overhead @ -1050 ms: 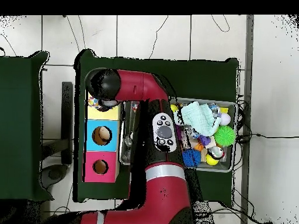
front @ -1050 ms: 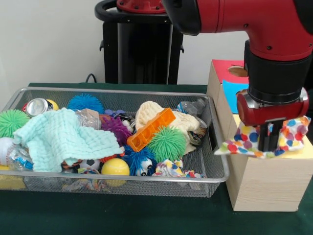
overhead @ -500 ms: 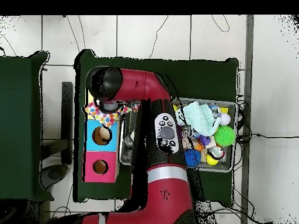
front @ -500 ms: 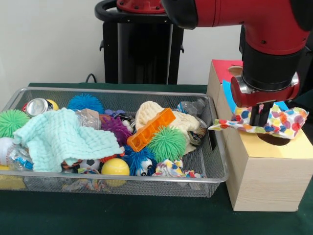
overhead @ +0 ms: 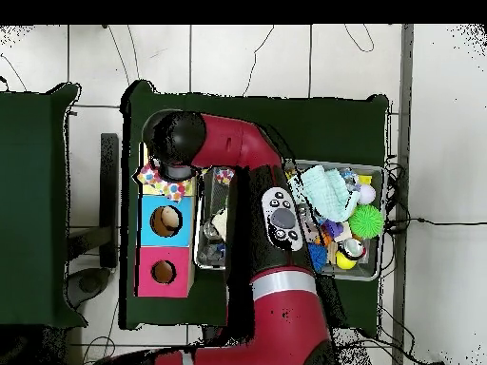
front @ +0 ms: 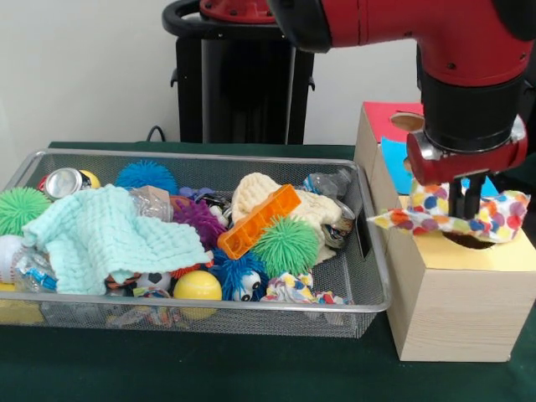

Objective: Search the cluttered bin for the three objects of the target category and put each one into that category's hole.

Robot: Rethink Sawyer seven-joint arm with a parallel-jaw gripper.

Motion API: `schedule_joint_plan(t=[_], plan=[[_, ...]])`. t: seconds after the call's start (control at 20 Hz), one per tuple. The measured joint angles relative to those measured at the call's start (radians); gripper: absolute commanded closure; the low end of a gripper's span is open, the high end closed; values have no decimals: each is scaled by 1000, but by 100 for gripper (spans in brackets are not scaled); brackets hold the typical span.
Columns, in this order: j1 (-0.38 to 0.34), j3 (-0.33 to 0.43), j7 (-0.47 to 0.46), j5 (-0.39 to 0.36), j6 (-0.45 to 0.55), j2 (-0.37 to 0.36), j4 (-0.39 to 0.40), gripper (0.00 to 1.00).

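My gripper point(front: 465, 208) is shut on a white cloth with coloured dots point(front: 435, 218), which hangs spread just above the dark hole point(front: 471, 242) in the yellow top of the wooden box point(front: 452, 310). In the overhead view the dotted cloth point(overhead: 160, 182) lies over the box's yellow end, under the arm's wrist point(overhead: 176, 143); the gripper itself is hidden there. A mint cloth point(front: 109, 234), a cream knit piece point(front: 289, 199) and another patterned cloth point(front: 293, 290) lie in the wire bin point(front: 373, 268).
The bin also holds an orange block point(front: 258, 219), a green spiky ball point(front: 286, 246), a yellow ball point(front: 198, 286) and a can point(front: 63, 182). The box's blue section point(overhead: 165, 220) and pink section point(overhead: 164, 272) each have a hole.
The gripper rose with the dotted cloth from the box's top, uncovering the hole, then shifted slightly right and stands over it.
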Motion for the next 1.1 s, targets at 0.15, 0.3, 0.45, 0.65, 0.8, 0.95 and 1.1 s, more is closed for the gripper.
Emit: schedule_joint_plan(t=[0.15, 0.3, 0.45, 0.65, 0.8, 0.95, 1.1], plan=[[-17, 29, 0, 0, -77, 2, 21, 100], [-35, 65, 0, 0, -169, 9, 46, 100], [-35, 73, 0, -2, -176, 14, 47, 100], [-32, 76, 0, -4, -162, 16, 43, 100], [-24, 72, 0, -6, -116, 20, 33, 100], [-10, 64, 0, -14, -22, 28, 18, 100], [7, 54, 0, -27, 149, 41, -2, 100]])
